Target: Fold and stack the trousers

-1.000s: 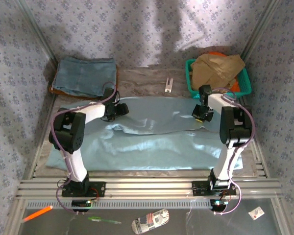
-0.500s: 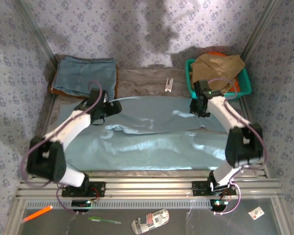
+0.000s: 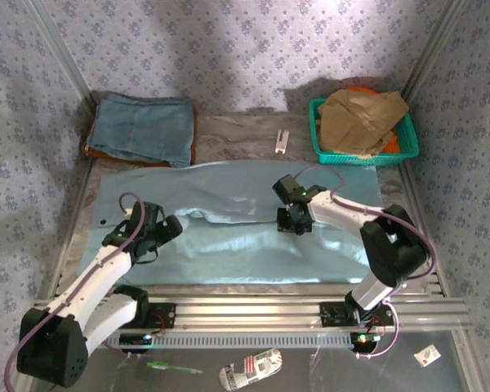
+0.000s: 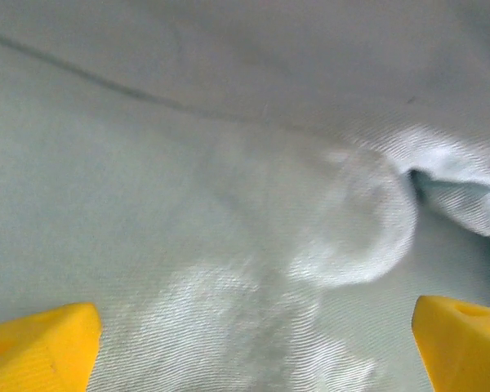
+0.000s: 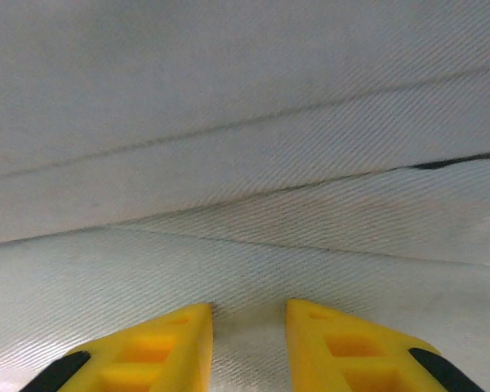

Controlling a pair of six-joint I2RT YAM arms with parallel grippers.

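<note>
On the table (image 3: 245, 131), trousers (image 3: 229, 245) partly hidden, left gripper (image 4: 255, 310) fingers (image 4: 41, 347) cropped

White tubes and black joints on the left arm (image 3: 94, 278) and the right arm (image 3: 340, 213). Thin purple cables (image 3: 33, 335) looping along both. Pointy yellow fingers (image 4: 41, 343) at the ends.

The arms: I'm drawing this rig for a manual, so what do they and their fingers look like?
Both the left arm and right arm have white tubular links between bulky black joints, with a thin purple cable looping alongside each. The left fingers are bright yellow wedges; the right fingers are yellow too, with moulded rectangular recesses.
</note>
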